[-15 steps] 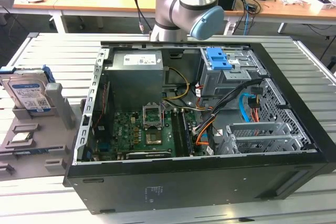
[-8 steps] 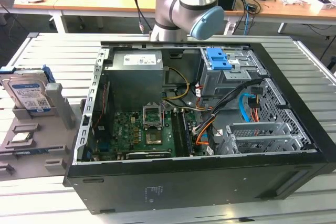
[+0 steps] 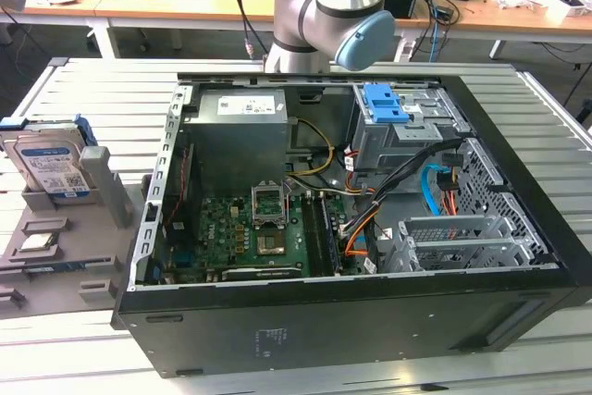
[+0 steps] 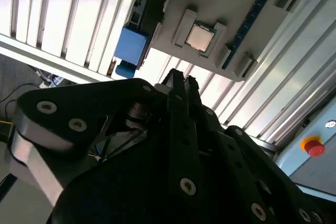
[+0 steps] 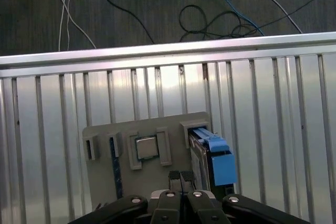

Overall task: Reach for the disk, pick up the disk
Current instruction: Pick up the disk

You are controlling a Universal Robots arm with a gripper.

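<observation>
One disk (image 5: 210,153) on edge in holder (image 5: 100,182), just beside hand (image 5: 181,175), offset sideways. Hand closed narrow, empty.

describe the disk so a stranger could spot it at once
On the exterior view's left of the open computer case sits a grey holder. The disk stands on edge at its far end. Unlike the small square chip lying flat nearby, it is a silver slab with a white-and-blue label and blue rails.

The disk (image 3: 48,168) looks metal with blue plastic rails; the table (image 3: 102,90) shiny metal.
</observation>
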